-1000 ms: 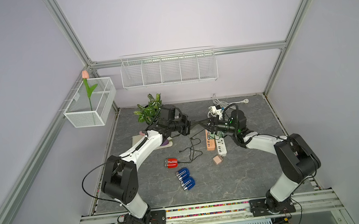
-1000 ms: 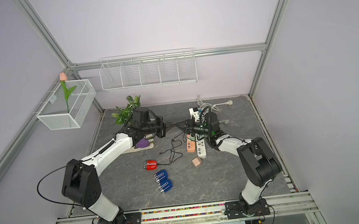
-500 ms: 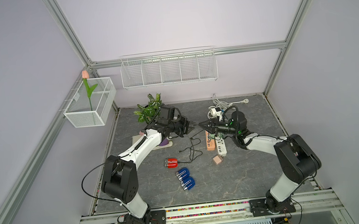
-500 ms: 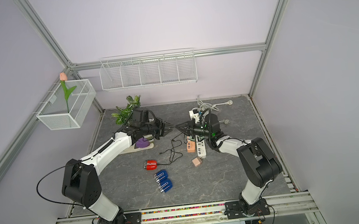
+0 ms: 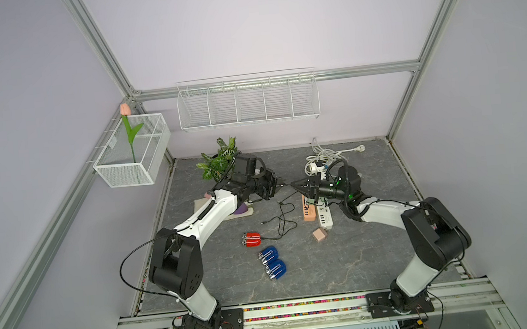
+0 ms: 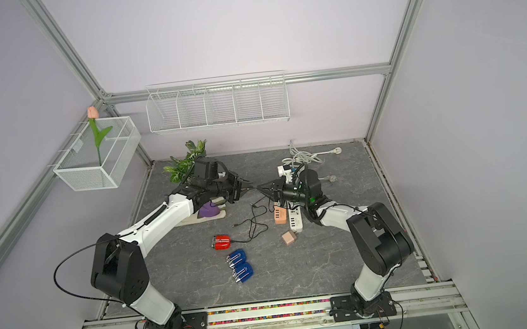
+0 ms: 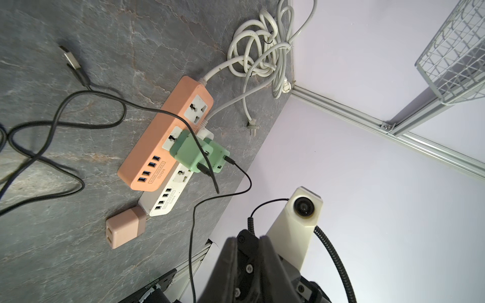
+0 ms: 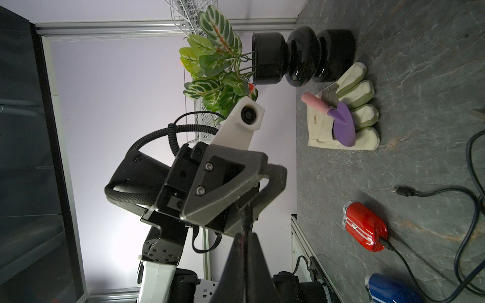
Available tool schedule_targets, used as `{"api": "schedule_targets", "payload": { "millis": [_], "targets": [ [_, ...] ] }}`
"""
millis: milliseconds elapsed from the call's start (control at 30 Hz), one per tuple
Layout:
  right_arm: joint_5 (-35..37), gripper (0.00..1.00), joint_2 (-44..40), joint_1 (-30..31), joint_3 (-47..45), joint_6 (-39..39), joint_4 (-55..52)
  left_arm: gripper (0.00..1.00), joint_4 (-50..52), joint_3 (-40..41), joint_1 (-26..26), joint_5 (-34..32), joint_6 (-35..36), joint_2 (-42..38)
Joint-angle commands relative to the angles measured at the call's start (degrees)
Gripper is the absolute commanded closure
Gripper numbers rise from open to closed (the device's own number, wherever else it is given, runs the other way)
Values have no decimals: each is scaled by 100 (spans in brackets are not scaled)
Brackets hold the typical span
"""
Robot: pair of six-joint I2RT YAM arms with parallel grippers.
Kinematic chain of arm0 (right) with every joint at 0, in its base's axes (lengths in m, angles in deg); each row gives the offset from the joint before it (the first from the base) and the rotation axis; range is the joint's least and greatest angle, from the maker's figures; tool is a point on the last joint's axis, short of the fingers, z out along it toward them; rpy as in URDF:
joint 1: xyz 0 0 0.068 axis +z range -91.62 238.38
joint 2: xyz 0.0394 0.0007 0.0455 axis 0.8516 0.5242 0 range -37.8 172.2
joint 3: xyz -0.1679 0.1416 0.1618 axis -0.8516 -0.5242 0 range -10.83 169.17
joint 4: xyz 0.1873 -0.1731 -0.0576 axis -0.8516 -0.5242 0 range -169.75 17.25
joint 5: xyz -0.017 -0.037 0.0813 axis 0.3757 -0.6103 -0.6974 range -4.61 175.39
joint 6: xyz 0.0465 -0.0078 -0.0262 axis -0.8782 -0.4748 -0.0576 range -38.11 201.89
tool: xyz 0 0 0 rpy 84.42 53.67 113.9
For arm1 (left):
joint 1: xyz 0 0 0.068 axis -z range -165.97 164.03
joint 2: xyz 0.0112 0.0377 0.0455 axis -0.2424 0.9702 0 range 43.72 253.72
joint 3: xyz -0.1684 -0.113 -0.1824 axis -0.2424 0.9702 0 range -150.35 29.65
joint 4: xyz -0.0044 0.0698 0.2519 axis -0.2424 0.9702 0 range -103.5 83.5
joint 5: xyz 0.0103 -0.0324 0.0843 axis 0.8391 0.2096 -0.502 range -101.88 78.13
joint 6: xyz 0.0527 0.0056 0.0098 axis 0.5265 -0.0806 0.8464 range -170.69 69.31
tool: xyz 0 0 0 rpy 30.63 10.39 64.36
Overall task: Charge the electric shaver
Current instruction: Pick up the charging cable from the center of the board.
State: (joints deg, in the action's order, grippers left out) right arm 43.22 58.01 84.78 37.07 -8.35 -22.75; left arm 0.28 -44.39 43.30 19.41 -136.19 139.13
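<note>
The red electric shaver lies on the stone table with a black cable plugged into it. Above the table's middle my two grippers meet tip to tip. The right gripper is shut on a thin black cable whose end sticks out toward the left gripper. The left jaws stand a little apart around that end, and contact cannot be made out. Green adapters sit in the orange power strip and the white strip.
Two blue shavers lie near the red one. A pink adapter and a loose USB plug lie on the table. A potted plant, a glove with a purple trowel and coiled white cords stand further back.
The left jaws went from shut to apart, then narrowed somewhat, and the left gripper drew back slightly from the right one's tip. The right gripper stayed shut on the cable.
</note>
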Motion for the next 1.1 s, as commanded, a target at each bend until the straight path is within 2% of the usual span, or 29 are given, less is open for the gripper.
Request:
{"api": "schedule_targets", "payload": {
  "millis": [0,200,400,667,1067],
  "targets": [
    [182,93,-53,107,-125,-192,158,82,-150,48,30,-88,-107,-89],
    [449,93,-89,181,-224,-319,263,90,-1,48,52,-181,-43,-118],
    [610,93,-201,220,-323,-376,188,93,224,-11,62,-297,126,-96],
    [947,93,-256,274,-353,-686,225,87,1152,-460,190,-618,756,43],
    [1184,93,-251,424,-450,-908,325,90,1357,-605,317,-984,973,174]
  ]
}}
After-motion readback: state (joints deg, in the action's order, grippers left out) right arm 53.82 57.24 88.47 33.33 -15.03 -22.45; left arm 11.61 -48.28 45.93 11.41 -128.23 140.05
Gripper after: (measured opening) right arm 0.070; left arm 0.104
